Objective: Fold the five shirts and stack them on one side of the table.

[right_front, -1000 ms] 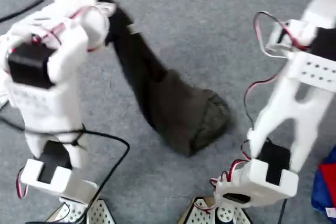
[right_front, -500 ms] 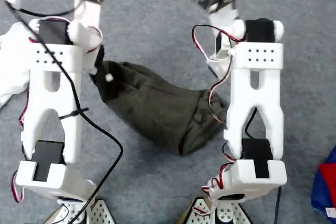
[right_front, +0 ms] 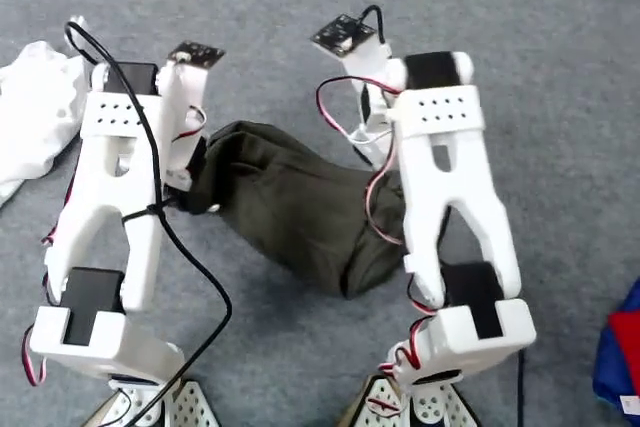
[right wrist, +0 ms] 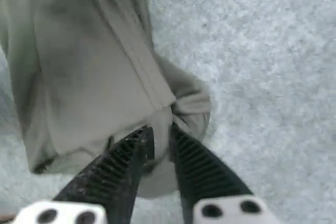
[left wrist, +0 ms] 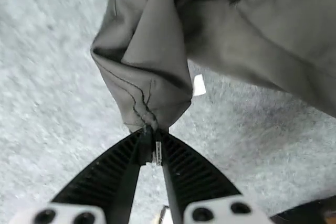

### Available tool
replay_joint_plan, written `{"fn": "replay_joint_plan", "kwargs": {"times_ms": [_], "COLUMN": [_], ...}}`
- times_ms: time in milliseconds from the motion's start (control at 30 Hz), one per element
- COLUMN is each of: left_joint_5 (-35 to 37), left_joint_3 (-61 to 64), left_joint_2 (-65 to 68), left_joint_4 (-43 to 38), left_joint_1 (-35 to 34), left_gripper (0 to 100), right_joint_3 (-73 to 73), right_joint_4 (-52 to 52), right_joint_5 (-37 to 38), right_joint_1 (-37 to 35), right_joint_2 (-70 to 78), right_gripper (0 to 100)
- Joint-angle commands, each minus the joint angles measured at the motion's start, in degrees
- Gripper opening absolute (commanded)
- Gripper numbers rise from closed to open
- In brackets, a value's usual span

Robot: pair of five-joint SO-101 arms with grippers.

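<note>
Olive shirt (right_front: 300, 212), rumpled, pinched by left tool (left wrist: 151, 135)

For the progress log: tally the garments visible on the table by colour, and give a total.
olive shirt: 1
white garment: 1
red-and-blue garment, cut off by the view's edge: 1
Total: 3

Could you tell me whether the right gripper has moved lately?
Yes: the right gripper moved away from the blue-red cloth, toward the left arm, onto the dark shirt.
</note>
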Motion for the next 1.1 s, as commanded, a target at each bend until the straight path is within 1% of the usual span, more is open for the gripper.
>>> {"fn": "replay_joint_plan", "kwargs": {"times_ms": [0, 100, 200, 300, 600, 767, 1067], "left_joint_5": [4.6, 8.9, 11.4, 11.7, 12.0, 15.4, 15.6], "left_joint_3": [1.8, 3.9, 6.2, 8.2, 10.4, 12.9, 13.9], "left_joint_2": [-0.9, -1.0, -1.0, -1.0, -1.0, -1.0, -1.0], "left_joint_4": [-2.5, -5.5, -8.4, -10.7, -11.1, -16.4, -18.4], "left_joint_1": [-0.7, -0.4, 0.6, 1.3, 1.0, 0.8, 1.2], "left_gripper": [2, 2, 2, 2, 2, 2, 2], "right_joint_3": [-0.3, -0.4, -0.4, -1.3, -1.9, -1.5, -1.4], "right_joint_4": [-1.5, -1.5, -1.3, -1.1, -1.9, -1.9, -1.9], "right_joint_5": [-5.0, -8.6, -9.8, -9.8, -9.6, -9.8, -10.1], "right_joint_1": [-1.8, -1.5, -1.5, -1.5, 2.9, 2.4, 2.3], "right_joint_2": [1.9, 5.4, 7.7, 8.6, 13.1, 13.7, 13.8], "right_gripper": [11.0, 11.1, 11.1, 11.1, 11.2, 11.2, 11.3]}}
